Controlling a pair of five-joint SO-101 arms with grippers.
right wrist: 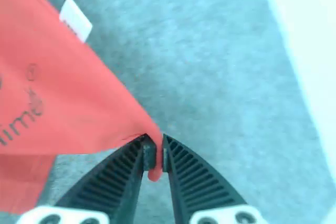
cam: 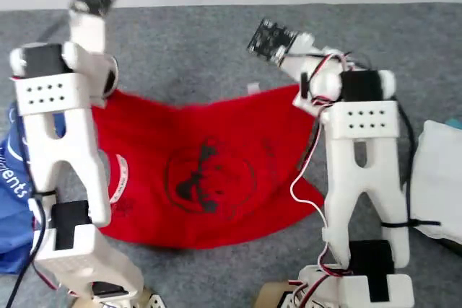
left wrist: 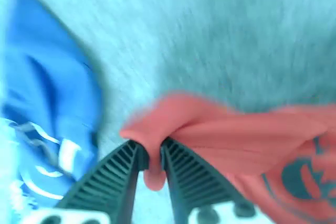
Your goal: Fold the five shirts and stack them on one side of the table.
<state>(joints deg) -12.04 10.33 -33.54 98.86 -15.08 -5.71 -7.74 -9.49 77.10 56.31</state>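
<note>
Jaws of left arm [cam: 61, 142] and right arm [cam: 361, 156] are each pinching a far corner of the red shirt [cam: 209, 178], stretching it lengthwise between them.

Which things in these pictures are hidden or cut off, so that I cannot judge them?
High view: the blue shirt is cut by the left edge and covered by an arm.
High view: the white cloth is cut by the right edge; folded shirt or not, unclear.
High view: the arms cover the held corners of the red shirt.
</note>
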